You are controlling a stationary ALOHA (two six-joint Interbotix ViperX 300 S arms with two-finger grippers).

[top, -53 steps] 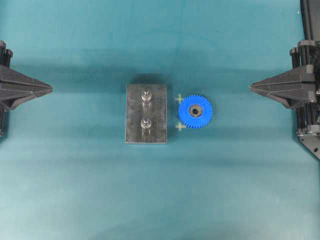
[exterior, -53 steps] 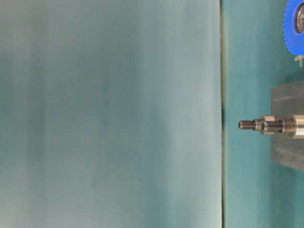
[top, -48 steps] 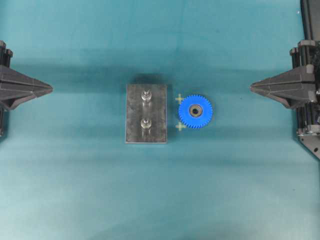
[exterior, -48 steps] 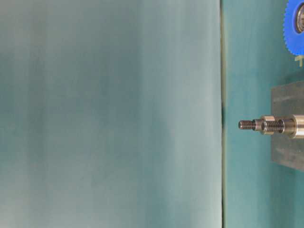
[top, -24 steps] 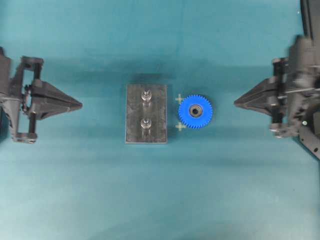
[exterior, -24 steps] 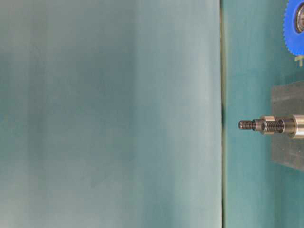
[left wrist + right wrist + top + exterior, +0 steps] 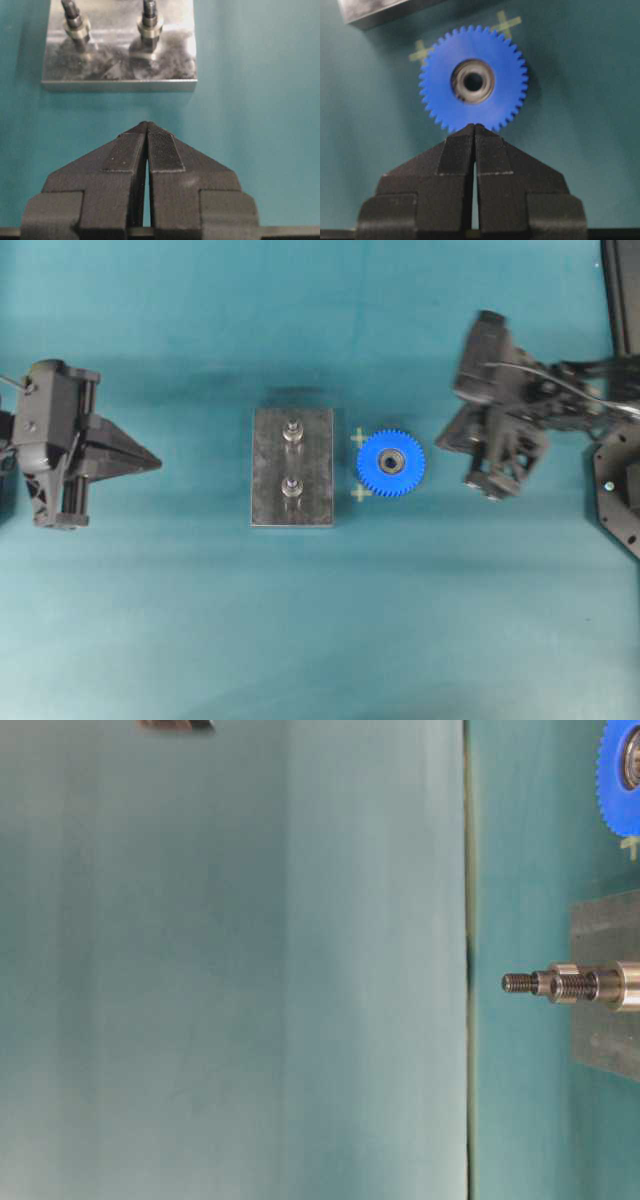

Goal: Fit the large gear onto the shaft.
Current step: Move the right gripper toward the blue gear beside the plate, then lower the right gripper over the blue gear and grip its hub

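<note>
The large gear (image 7: 390, 462), bright blue with a silver-and-black bearing, lies flat on the teal table just right of the grey plate (image 7: 270, 470). The shaft (image 7: 292, 430) stands upright near the plate's far short edge, with its twin peg (image 7: 292, 487) in front of it. My right gripper (image 7: 445, 443) hovers just right of the gear, shut and empty; in the right wrist view its tips (image 7: 474, 126) sit at the rim of the gear (image 7: 472, 107). My left gripper (image 7: 155, 460) is shut and empty, well left of the plate. The left wrist view shows its tips (image 7: 146, 123) short of the plate (image 7: 120, 75) and the shaft (image 7: 75, 22).
Two yellow tape crosses (image 7: 358, 437) (image 7: 360, 493) mark the table beside the gear. The right arm's base (image 7: 620, 500) fills the right edge. A dark arm part (image 7: 175, 724) pokes in at the top of the table-level view, where both pegs (image 7: 560, 984) overlap.
Both arms have come in from the table's sides towards the middle. The right gripper has travelled furthest, now close beside the gear. Gear and plate have not moved.
</note>
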